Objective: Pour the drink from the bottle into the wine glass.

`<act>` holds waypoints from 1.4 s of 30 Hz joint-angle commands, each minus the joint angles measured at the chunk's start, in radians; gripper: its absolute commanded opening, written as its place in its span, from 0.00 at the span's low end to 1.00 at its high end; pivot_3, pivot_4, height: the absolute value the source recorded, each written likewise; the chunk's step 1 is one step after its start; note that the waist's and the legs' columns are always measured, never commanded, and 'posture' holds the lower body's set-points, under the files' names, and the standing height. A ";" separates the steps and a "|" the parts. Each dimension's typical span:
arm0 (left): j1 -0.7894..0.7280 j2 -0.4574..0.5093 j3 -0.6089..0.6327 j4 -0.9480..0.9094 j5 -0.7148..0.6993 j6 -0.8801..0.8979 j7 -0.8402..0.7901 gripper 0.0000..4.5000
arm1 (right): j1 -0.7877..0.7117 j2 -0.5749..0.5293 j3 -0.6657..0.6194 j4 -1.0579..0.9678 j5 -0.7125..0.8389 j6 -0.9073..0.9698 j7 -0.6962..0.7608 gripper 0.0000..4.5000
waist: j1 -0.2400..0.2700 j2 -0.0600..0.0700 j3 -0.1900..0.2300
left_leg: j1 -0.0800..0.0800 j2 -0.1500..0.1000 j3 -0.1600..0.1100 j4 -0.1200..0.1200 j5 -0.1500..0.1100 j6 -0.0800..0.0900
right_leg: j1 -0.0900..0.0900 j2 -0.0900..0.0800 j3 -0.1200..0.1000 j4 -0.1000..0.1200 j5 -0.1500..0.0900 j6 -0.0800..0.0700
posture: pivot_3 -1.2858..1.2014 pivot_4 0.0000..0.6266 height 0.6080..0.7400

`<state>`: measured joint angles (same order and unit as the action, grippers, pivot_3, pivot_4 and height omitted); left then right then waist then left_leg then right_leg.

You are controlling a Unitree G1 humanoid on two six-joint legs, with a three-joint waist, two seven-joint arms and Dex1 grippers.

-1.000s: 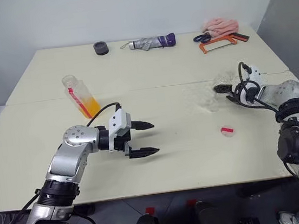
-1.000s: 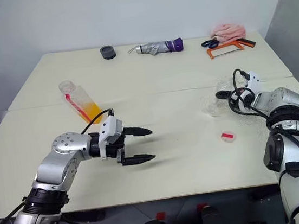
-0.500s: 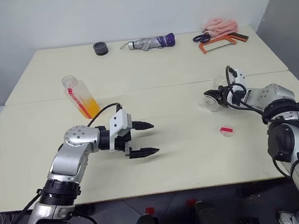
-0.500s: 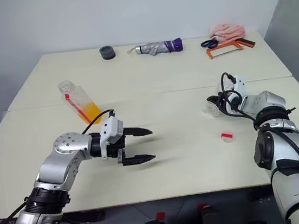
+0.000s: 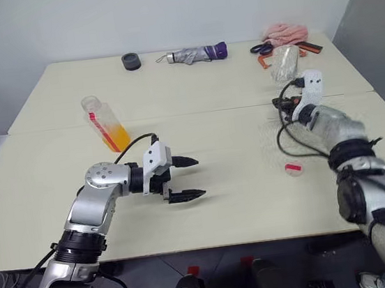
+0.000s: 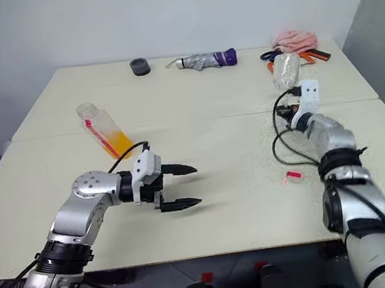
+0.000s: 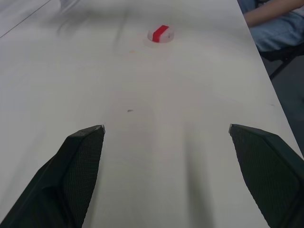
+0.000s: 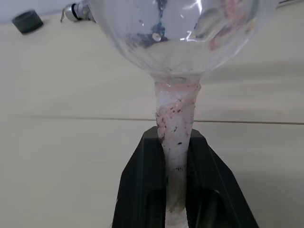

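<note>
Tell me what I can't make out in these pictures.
- Wine glass: right wrist view cuts off its rim, and the right gripper, shut on the stem, hides its foot.
- Bottle: head views, too small to read the label.
- Small dark round thing at the table's far edge: too small to identify.

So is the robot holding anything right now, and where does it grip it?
The right end effector holds the wine glass by its stem, upright.

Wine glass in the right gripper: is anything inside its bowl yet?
No drink shows in the wine glass; its bowl looks clear, with table items seen through it. The right gripper clamps the stem, hiding its lower part. The drink sits in the bottle.
</note>
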<state>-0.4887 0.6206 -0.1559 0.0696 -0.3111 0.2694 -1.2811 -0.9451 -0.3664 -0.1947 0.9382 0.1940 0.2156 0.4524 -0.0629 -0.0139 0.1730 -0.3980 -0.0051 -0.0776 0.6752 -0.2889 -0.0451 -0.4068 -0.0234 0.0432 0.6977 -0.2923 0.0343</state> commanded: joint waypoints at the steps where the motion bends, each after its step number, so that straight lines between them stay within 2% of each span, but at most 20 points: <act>1: -0.014 -0.002 0.007 -0.015 -0.002 -0.011 0.005 1.00 | 0.049 0.014 0.042 -0.084 -0.051 -0.121 -0.012 0.04 | -0.001 0.000 0.000 | 0.000 0.000 0.000 0.000 0.000 0.000 | 0.000 0.000 0.000 0.000 0.000 0.000 | 0.52 0.24 1.00; 7: -0.004 -0.001 0.008 -0.025 -0.003 -0.002 0.013 1.00 | 0.211 0.033 0.100 -0.224 -0.089 -0.148 -0.005 0.04 | 0.000 0.000 0.000 | 0.000 0.001 -0.003 0.001 0.000 0.000 | 0.000 0.000 0.000 0.000 0.000 0.000 | 0.52 0.24 1.00; 14: 0.023 -0.003 0.027 -0.043 -0.017 0.023 0.044 1.00 | 0.419 0.016 0.126 -0.454 -0.068 0.006 0.040 0.04 | 0.007 0.000 -0.002 | 0.001 0.000 -0.004 0.001 0.000 0.000 | 0.002 0.000 -0.001 0.000 0.000 0.000 | 0.52 0.24 1.00; 20: 0.045 -0.002 0.037 -0.060 -0.023 0.036 0.072 1.00 | 0.486 0.003 0.163 -0.543 -0.086 0.094 0.047 0.04 | 0.007 0.000 -0.003 | 0.004 0.000 -0.003 0.001 0.000 0.000 | 0.004 0.001 0.000 0.000 0.000 0.000 | 0.52 0.24 1.00; 24: 0.054 0.001 0.048 -0.073 -0.034 0.047 0.085 1.00 | 0.498 0.005 0.162 -0.564 -0.080 0.106 0.041 0.04 | 0.007 -0.001 -0.004 | 0.005 0.000 -0.004 0.001 0.000 0.000 | 0.005 0.001 -0.001 0.000 0.000 0.000 | 0.52 0.24 1.00; 28: 0.056 -0.009 0.088 -0.080 -0.046 0.061 0.130 1.00 | 0.471 0.034 0.127 -0.599 -0.048 -0.005 0.034 0.04 | 0.007 -0.001 -0.004 | 0.005 0.000 -0.003 0.001 0.000 0.000 | 0.005 0.001 -0.001 0.000 0.000 0.000 | 0.52 0.24 1.00; 34: 0.076 -0.027 0.208 -0.107 -0.078 0.109 0.286 1.00 | 0.411 0.145 0.146 -0.693 0.003 -0.116 0.068 0.04 | -0.006 0.000 -0.003 | 0.004 0.001 -0.002 0.000 0.000 0.000 | 0.002 0.003 0.001 0.001 0.000 0.000 | 0.52 0.24 1.00; 37: 0.133 0.013 0.232 -0.155 -0.082 0.138 0.291 1.00 | 0.363 0.224 0.211 -0.642 -0.032 -0.191 0.069 0.04 | -0.017 0.001 -0.002 | 0.004 0.003 -0.002 -0.001 0.000 0.000 | 0.001 0.003 0.001 0.001 0.000 0.000 | 0.52 0.24 1.00; 42: 0.190 0.071 0.276 -0.187 -0.097 0.170 0.299 1.00 | 0.273 0.321 0.278 -0.445 -0.080 -0.298 0.074 0.04 | -0.016 0.001 -0.002 | 0.004 0.003 -0.003 -0.001 0.000 0.000 | 0.001 0.002 0.000 0.001 0.000 0.000 | 0.52 0.24 1.00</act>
<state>-0.2974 0.6678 0.0765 -0.0723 -0.3924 0.4356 -0.9908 -0.6484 -0.0526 0.0748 0.4538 0.1279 -0.0252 0.5227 -0.0794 -0.0127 0.1709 -0.3939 -0.0021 -0.0808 0.6741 -0.2889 -0.0453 -0.4054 -0.0219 0.0429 0.6986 -0.2924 0.0343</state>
